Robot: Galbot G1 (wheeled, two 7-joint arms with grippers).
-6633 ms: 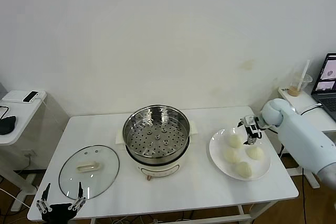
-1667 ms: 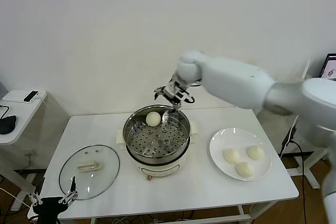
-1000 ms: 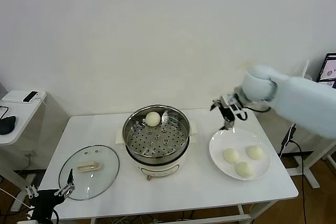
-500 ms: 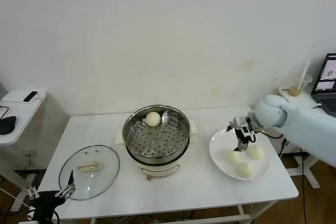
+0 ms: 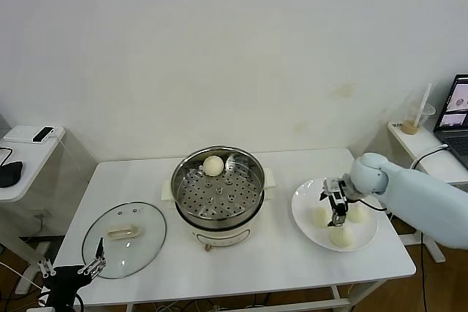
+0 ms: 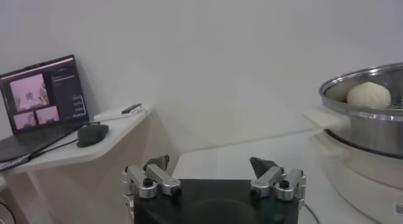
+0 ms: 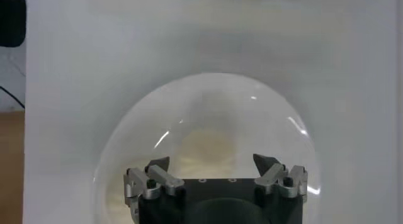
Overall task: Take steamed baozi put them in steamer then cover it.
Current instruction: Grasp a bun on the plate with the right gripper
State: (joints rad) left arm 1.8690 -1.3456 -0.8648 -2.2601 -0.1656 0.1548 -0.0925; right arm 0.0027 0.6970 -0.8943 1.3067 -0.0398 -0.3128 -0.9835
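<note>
The steamer (image 5: pixel 218 193) stands mid-table with one steamed baozi (image 5: pixel 213 166) at the back of its perforated floor; the left wrist view shows both, steamer (image 6: pixel 371 121) and baozi (image 6: pixel 368 94). Three more baozi (image 5: pixel 341 237) lie on the white plate (image 5: pixel 301 206) at the right. My right gripper (image 5: pixel 337 210) hangs low over that plate, open, pointing down. In its wrist view a pale baozi (image 7: pixel 211 145) sits between the spread right gripper (image 7: pixel 213 163) fingers, untouched. The cover (image 5: pixel 124 239) lies flat at the table's front left. My left gripper (image 5: pixel 70 275) is parked open below that corner.
A low side table (image 5: pixel 25 158) at the far left holds a phone on a white box and a dark mouse (image 6: pixel 93 134). Another side table at the far right carries a laptop (image 5: pixel 457 107) and a cup with a straw (image 5: pixel 417 118).
My right gripper has moved level from the plate's back edge further in among the baozi, staying open. The left arm has hardly moved.
</note>
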